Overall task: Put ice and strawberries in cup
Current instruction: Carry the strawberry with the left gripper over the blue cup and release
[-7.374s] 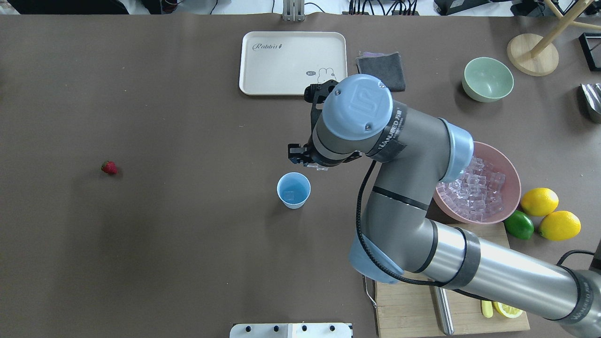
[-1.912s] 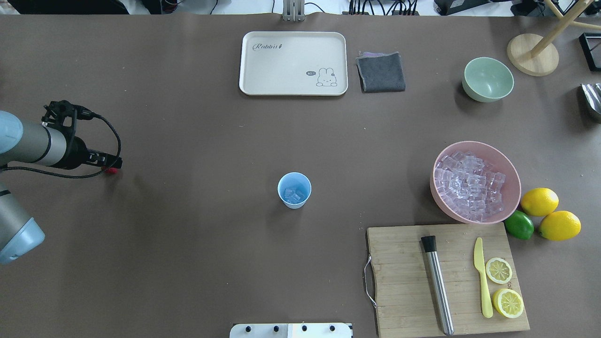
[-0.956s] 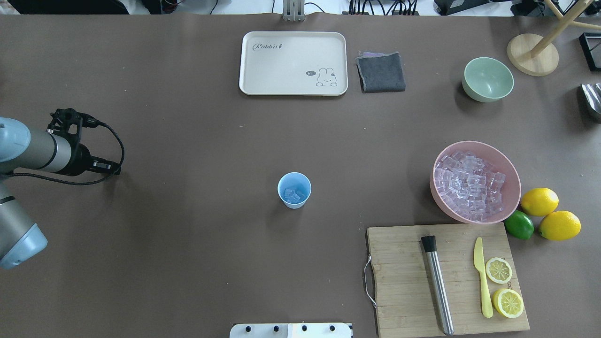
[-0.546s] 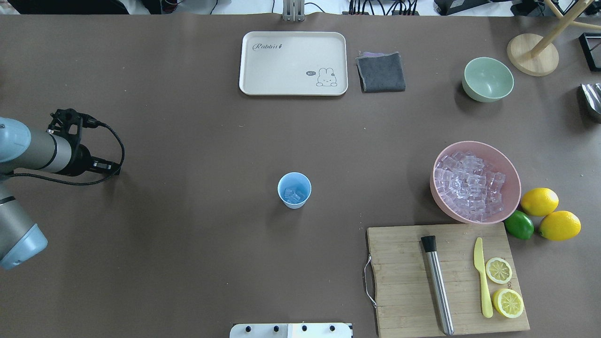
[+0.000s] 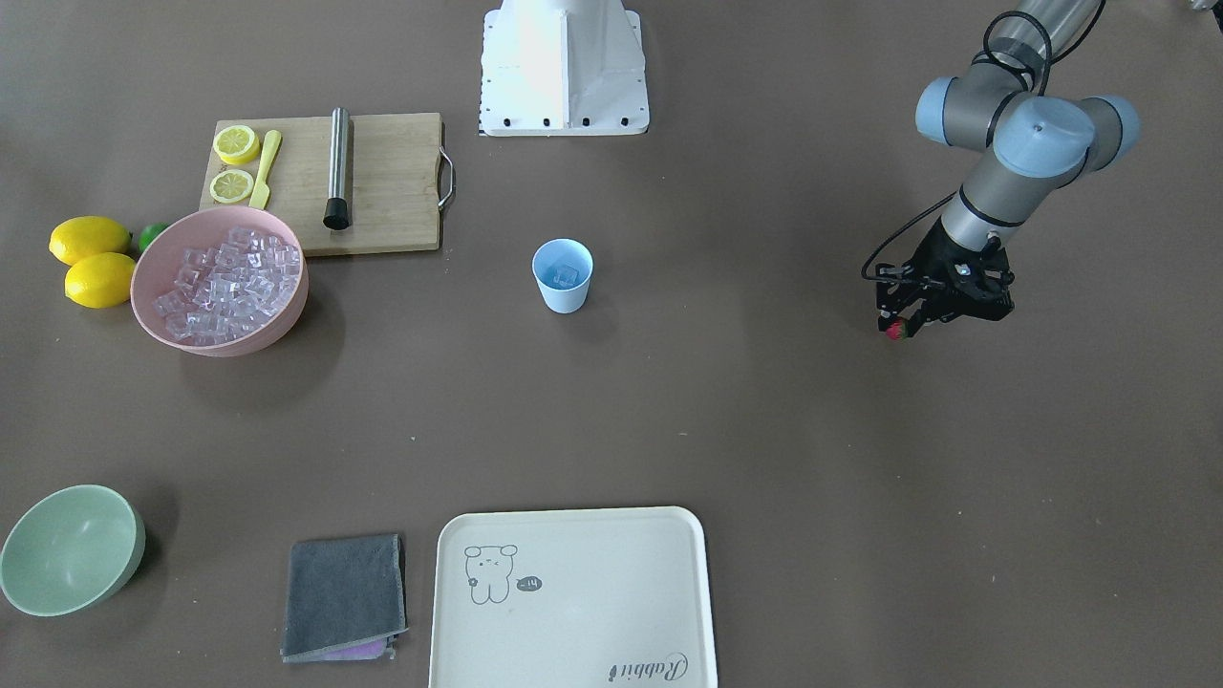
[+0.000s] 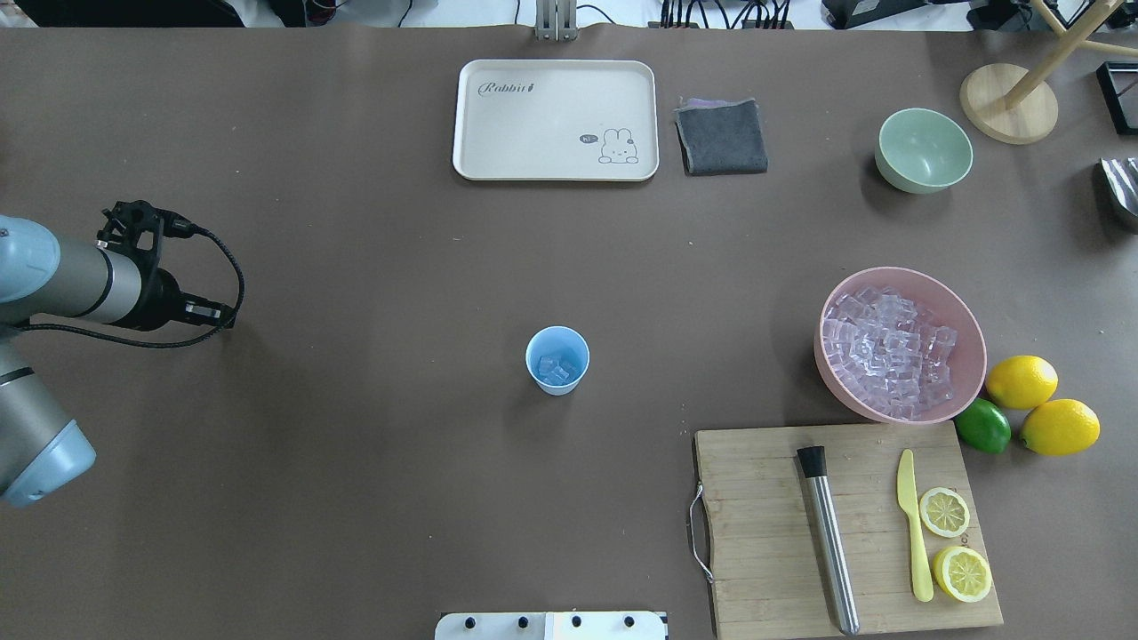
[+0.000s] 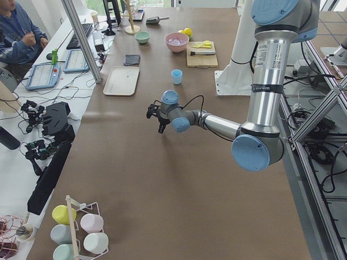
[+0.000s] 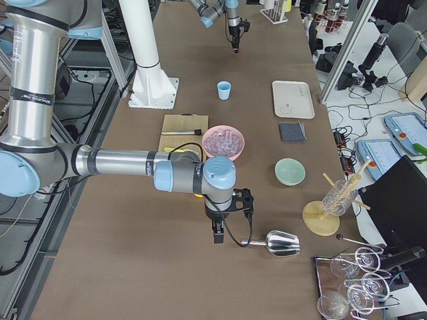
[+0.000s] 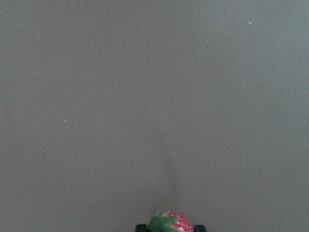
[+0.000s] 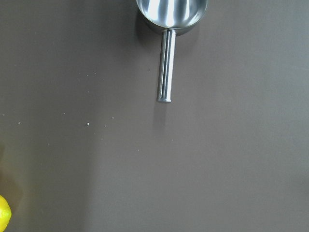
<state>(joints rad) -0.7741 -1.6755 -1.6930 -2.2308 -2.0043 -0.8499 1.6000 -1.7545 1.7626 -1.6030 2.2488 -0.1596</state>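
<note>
Left wrist-mounted: red strawberry (image 9: pixel 173 223), green leafy cap, gripped by left hand (image 9: pixel 169 228)

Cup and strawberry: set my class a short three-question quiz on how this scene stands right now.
1. True or false: the cup already holds ice.
2. The jaws of the left gripper are shut on: A ice; B strawberry; C nothing.
3. Fill in: the big heap of ice lies in the ___ bowl.
Key: 1 true; 2 B; 3 pink.
</note>
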